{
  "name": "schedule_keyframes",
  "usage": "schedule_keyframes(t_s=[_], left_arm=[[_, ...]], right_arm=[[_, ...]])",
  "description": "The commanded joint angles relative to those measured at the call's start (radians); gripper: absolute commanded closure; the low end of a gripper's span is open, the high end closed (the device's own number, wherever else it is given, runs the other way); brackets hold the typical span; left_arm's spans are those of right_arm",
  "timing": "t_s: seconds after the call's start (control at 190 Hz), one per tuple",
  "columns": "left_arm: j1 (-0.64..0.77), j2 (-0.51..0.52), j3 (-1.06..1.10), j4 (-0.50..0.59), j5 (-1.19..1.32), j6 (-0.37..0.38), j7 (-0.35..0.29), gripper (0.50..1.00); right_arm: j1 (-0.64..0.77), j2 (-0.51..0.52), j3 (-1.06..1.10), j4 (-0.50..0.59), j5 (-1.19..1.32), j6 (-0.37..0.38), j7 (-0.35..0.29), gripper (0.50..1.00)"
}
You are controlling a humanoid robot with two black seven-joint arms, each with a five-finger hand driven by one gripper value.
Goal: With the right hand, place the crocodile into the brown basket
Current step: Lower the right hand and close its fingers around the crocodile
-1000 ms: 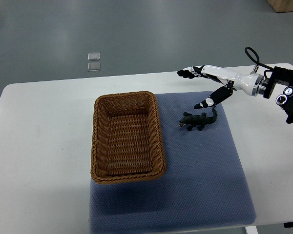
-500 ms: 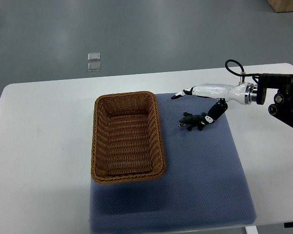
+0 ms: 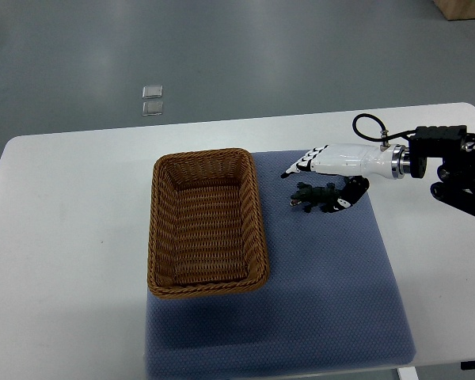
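A small dark green toy crocodile (image 3: pixel 313 196) lies on the blue mat (image 3: pixel 324 269), a little right of the brown wicker basket (image 3: pixel 207 222). My right hand (image 3: pixel 324 178) reaches in from the right edge and hovers right over the crocodile, its white palm above the toy's back. The fingers (image 3: pixel 299 165) stretch along the far side and the thumb (image 3: pixel 350 198) bends down at the near side by the tail. They are spread around the toy, not closed on it. The basket is empty. No left arm shows.
The white table (image 3: pixel 71 229) carries the mat and basket. Two small clear squares (image 3: pixel 152 100) lie on the grey floor beyond the table's far edge. The right forearm and its black wrist housing (image 3: pixel 451 162) sit over the table's right end.
The right hand has dropped and shifted left, from above and behind the crocodile to directly over it, fingers and thumb now straddling the toy. The crocodile has not moved.
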Motion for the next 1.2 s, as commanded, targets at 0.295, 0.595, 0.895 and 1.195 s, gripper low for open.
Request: schedule_keyframes(t_s=[0.295,0.595,0.895,1.195], left_arm=[[-0.008,0.000,0.001,-0.001,0.000,0.000,0.001,0.500],[-0.016,0.000,0.001,-0.001,0.000,0.000,-0.001,0.500],[-0.023,0.000,-0.001,-0.001,0.000,-0.001,0.001,0.500],[-0.029,0.000,-0.001,-0.001,0.000,0.000,-0.001,0.500]], right_arm=[[0.007,0.012,-0.063,-0.062,-0.020,-0.041,0.000,0.579],[0.013,0.023,-0.066,-0.075,-0.020,-0.041,0.000,0.579],[0.014,0.052,-0.088,-0.106,-0.021,-0.043,0.000,0.581],[0.013,0.086,-0.093,-0.152,-0.023,-0.044,0.000,0.587]])
